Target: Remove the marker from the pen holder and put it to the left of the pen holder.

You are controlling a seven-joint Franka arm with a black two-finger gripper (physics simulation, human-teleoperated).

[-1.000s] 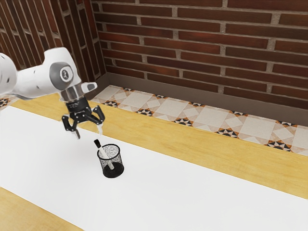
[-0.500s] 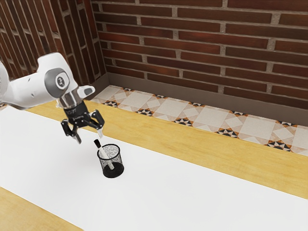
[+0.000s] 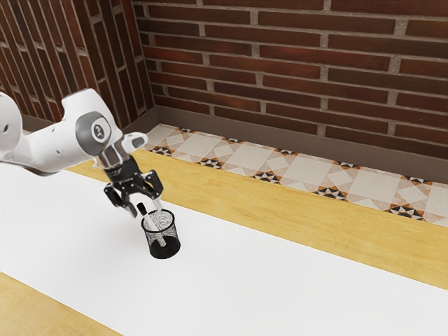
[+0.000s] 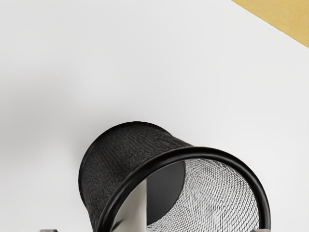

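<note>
My gripper [image 3: 146, 208] is open just over the pen holder's rim in the exterior view, one fingertip on either side of the marker's upper end. The marker [image 3: 152, 224] leans in the black mesh pen holder [image 3: 164, 248], its black cap sticking out above the rim toward the exterior view's left. In the wrist view, the tips of my gripper [image 4: 154, 230] stand wide apart at the lower edge. Between them are the round rim of the pen holder [image 4: 193, 152] and the marker's pale body [image 4: 135, 208] inside it; its cap is out of that picture.
The pen holder stands on a white strip [image 3: 280, 273] that runs along the wooden table [image 3: 280, 209]. Beyond the table lie a patterned tile floor and a brick wall [image 3: 294, 63].
My hand has moved down and toward the exterior view's right, from beside and above the pen holder to just over its rim. The marker and pen holder have stayed put.
</note>
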